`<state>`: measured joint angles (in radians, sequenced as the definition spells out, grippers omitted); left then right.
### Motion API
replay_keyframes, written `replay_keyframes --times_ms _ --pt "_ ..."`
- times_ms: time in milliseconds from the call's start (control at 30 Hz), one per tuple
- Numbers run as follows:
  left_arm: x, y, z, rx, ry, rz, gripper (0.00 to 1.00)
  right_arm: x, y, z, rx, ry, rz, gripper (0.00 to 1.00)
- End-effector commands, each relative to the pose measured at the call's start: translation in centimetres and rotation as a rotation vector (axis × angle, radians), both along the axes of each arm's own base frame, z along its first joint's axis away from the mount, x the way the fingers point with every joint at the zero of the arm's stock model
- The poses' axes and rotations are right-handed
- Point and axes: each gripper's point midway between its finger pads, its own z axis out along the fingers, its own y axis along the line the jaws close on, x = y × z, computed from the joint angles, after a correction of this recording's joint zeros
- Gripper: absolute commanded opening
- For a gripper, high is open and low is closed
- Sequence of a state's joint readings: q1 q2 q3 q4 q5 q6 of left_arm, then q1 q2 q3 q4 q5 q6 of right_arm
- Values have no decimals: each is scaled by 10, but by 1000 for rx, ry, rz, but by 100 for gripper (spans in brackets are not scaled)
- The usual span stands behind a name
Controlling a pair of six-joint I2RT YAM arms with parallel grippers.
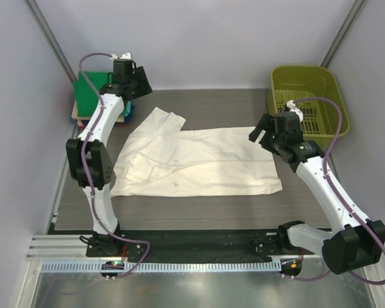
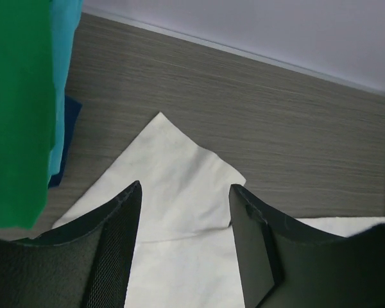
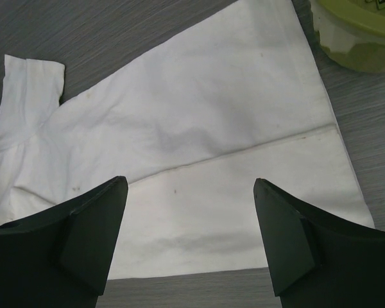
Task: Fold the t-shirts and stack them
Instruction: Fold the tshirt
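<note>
The cream t-shirt (image 1: pixel 199 160) lies flat on the bench (image 1: pixel 231 106), with folded t-shirts (image 1: pixel 88 90) stacked at the far left corner. The left pincer (image 2: pixel 186 186) and right pincer (image 3: pixel 191 181) hang spread above it, gripping nothing.

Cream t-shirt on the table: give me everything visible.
The cream t-shirt is soft off-white cloth, spread flat mid-table, apparently folded over lengthwise, one layer's edge running along it. One short sleeve pokes out far-left; the hem points right toward the olive basket. Lightly wrinkled, few small dark specks. It rests on the grey table; nothing else visibly touches it.
</note>
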<state>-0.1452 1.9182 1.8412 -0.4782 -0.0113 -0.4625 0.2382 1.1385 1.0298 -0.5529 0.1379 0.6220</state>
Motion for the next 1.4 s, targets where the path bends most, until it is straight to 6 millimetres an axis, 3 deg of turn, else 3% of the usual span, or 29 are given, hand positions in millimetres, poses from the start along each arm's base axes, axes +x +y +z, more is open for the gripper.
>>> replay_keyframes --times_ms 0,33,67,100,133,167,200,267,533,733,800,867,900,933,967,1000,1033,1067,1100,1133,1167,1200,1233,1300,1367 --pt "34 -9 -28 50 31 -95 58 6 1 16 -31 -47 30 86" --pt "49 -13 -22 47 7 -99 57 5 2 12 -33 -38 36 86" --pt "59 -13 -63 55 81 -93 57 4 2 11 -31 -37 40 86" --pt "66 -13 -74 56 97 -91 57 4 6 7 -25 -34 60 87" --pt "75 -15 -68 51 77 -90 57 5 8 0 -27 -31 74 87" --pt "80 -17 -76 48 85 -91 57 5 9 -7 -37 -17 90 87" --pt "85 -17 -101 51 118 -92 57 4 11 -11 -37 -8 103 87" --pt "94 -18 -109 55 110 -91 57 4 10 -24 -53 23 110 88" --pt "93 -22 -183 72 220 -110 60 12 11 -39 -75 50 122 91" --pt "89 -25 -222 72 274 -115 59 21 10 -47 -96 64 115 91" --pt "89 -27 -224 69 285 -122 52 30 5 -42 -128 54 96 91" --pt "89 -29 -226 66 286 -131 37 41 1 -55 -165 98 75 92" --pt "89 -29 -227 66 286 -131 31 53 1 -45 -171 79 64 92" --pt "88 -28 -227 68 287 -135 22 61 2 -62 -190 128 63 92" --pt "88 -27 -225 70 284 -133 19 69 2 -66 -201 141 60 92" --pt "87 -26 -226 69 287 -131 13 78 0 -69 -217 153 43 92" --pt "88 -22 -227 62 291 -113 2 94 1 -60 -227 143 31 92" --pt "88 -16 -228 58 294 -93 0 104 0 -82 -250 197 20 92" --pt "87 -10 -229 44 299 -68 0 124 -2 -74 -269 177 -9 91" --pt "81 8 -234 7 330 7 0 128 -7 -99 -305 249 -29 90" --pt "88 19 -231 -15 308 59 0 136 -8 -105 -323 268 -43 90" --pt "75 29 -232 -27 325 103 0 143 -11 -110 -333 280 -56 90" --pt "85 39 -223 -35 250 151 0 156 -13 -102 -343 264 -74 88" --pt "77 63 -214 -35 189 277 0 171 -16 -114 -370 279 -99 87" --pt "72 74 -212 -38 177 349 0 179 -22 -122 -405 292 -126 85"
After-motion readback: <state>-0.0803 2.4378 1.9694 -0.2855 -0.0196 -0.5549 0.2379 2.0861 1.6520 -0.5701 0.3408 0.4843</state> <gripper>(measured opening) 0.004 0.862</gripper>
